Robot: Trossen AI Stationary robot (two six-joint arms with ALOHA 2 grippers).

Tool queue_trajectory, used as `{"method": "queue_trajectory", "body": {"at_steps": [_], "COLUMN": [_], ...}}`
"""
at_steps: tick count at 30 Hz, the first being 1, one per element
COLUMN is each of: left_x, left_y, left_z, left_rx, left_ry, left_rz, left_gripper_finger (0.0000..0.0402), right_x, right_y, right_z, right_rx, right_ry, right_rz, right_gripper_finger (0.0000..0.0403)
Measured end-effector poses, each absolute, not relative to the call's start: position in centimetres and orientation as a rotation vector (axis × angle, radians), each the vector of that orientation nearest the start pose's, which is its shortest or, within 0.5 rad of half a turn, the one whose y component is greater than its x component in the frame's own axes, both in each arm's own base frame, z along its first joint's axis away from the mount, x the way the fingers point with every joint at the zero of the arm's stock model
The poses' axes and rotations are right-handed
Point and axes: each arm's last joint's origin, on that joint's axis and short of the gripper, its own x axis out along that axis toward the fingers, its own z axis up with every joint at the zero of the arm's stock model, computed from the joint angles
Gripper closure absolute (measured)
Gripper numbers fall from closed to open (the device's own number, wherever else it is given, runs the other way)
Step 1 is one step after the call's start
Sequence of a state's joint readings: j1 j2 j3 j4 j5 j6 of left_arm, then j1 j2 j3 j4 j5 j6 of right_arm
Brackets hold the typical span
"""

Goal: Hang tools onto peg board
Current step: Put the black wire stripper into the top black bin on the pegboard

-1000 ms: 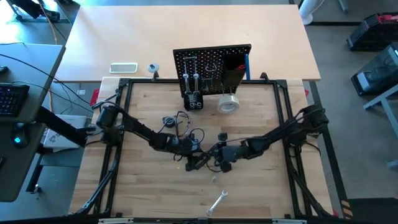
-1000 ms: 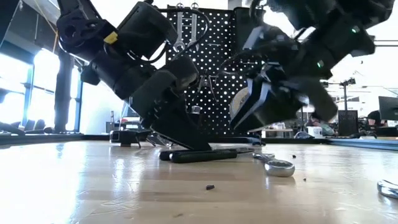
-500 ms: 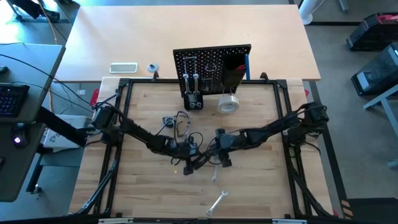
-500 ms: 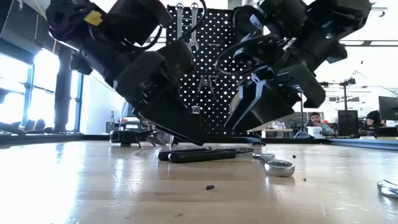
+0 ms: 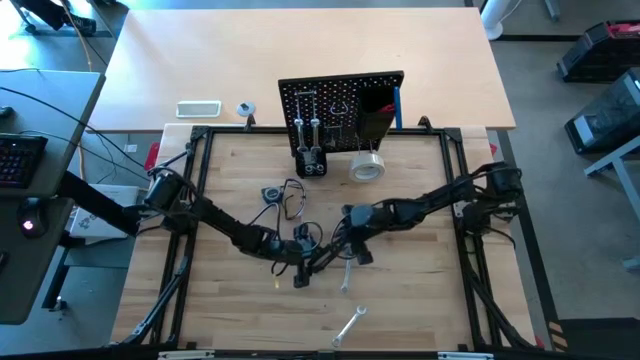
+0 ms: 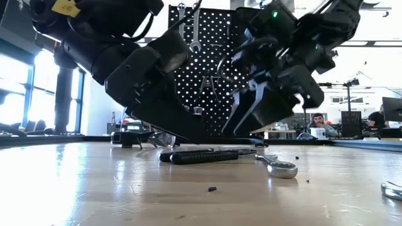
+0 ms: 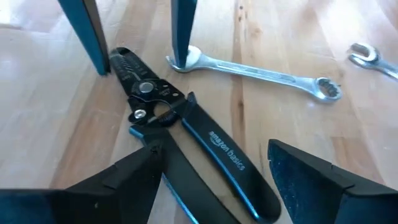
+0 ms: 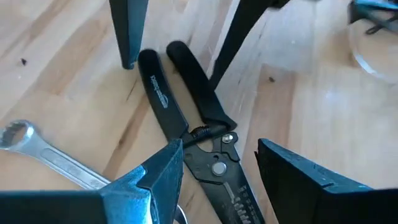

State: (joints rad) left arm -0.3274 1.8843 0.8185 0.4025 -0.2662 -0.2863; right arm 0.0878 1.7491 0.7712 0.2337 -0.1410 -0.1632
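1. The left gripper point(image 5: 300, 272) is hovering low over the middle of the wooden table point(image 5: 240, 310), its fingers point(image 7: 124, 180) spread wide apart and holding nothing.
2. The black-handled pliers point(image 7: 186, 134) are lying flat on the table between the two grippers, handles toward the left gripper, head toward the right one.
3. The right gripper point(image 5: 335, 255) is facing the left one from across the pliers, its fingers point(image 8: 155, 180) also standing open and empty.
4. A silver wrench point(image 7: 249, 70) is lying just beside the pliers' head; a second wrench point(image 5: 347, 326) is resting nearer the table's front edge.
5. The peg board point(image 5: 340, 105) is standing upright at the table's far side, with two wrenches point(image 6: 188, 25) hanging on it and the pale tape roll point(image 5: 367, 166) hanging there too.
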Motion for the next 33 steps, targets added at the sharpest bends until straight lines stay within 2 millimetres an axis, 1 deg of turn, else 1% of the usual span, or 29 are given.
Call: {"method": "queue_trajectory", "body": {"at_steps": [6,10,16,26,33], "left_x": [33.0,32.9,32.9,32.6,32.6], "left_y": [-10.7,-10.7,-10.6,-10.4,-10.3], "left_z": [10.9,10.8,10.3,9.9,9.9], "left_rx": [-0.066,-0.079,-0.085,-0.071,-0.045], "left_ry": [0.647,0.666,0.689,0.724,0.729], "left_rz": [0.049,0.048,0.059,0.104,0.131], "left_gripper_finger": [0.0121,0.0121,0.0121,0.0121,0.0121], "right_x": [32.9,33.0,32.9,32.7,32.6], "right_y": [3.3,3.3,3.3,3.3,3.9], "right_z": [10.6,10.0,9.8,9.6,9.6], "right_rx": [-0.172,-0.182,-0.186,-0.134,-0.12], "right_ry": [0.735,0.736,0.771,0.798,0.806], "right_rz": [0.32,0.326,0.321,0.314,0.306], "right_gripper_finger": [0.0203,0.0203,0.0203,0.0203,0.0203]}}
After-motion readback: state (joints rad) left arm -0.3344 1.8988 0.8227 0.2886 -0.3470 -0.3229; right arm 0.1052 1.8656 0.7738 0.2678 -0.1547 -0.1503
